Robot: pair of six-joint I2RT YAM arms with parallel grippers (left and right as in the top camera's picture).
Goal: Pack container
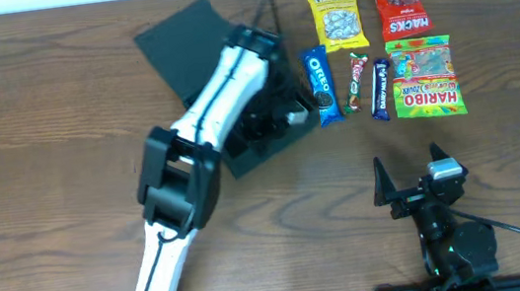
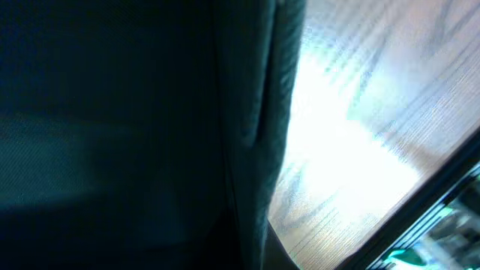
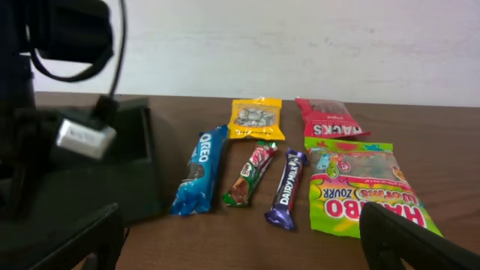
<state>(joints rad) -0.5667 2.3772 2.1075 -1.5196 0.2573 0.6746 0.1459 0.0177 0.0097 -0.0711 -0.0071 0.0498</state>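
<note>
Overhead, left of centre on the brown wood-grain table (image 1: 41, 143): the dark teal-black matte cardboard container (image 1: 265, 145), shallow and rectangular. It lies on a diagonal, its long axis running from upper left to lower right. The flat hinged flap lid (image 1: 179, 38) is thrown open toward the upper left. The white left arm (image 1: 219, 91) crosses over the tray and hides most of it. The left gripper (image 1: 286, 114) is down inside the tray near its right wall, jaws closed. From here I cannot tell if they pinch the cardboard.

Just right of the container, apart from it, is a loose group of glossy packets:
- a blue Oreo roll (image 1: 321, 83)
- a slim red-and-green bar (image 1: 359, 82)
- a dark blue bar (image 1: 381, 88)
- a yellow pouch (image 1: 335, 15)
- a red Hacks bag (image 1: 399, 6)
- a green-and-red Haribo bag (image 1: 423, 76)

The right gripper (image 1: 408, 169) sits near the front edge, well apart from everything, jaws spread wide and empty.

Left wrist: the lens is pressed close to a dark teal matte surface with a faint woven grain. One straight cardboard edge runs top to bottom, and glare-washed wood shows to the right. The fingers are not distinguishable.

Right wrist: both black fingers frame the bottom corners, far apart. The container's upright dark wall stands at left, with the bars lying lengthwise toward the camera and the pouches flat behind them.
</note>
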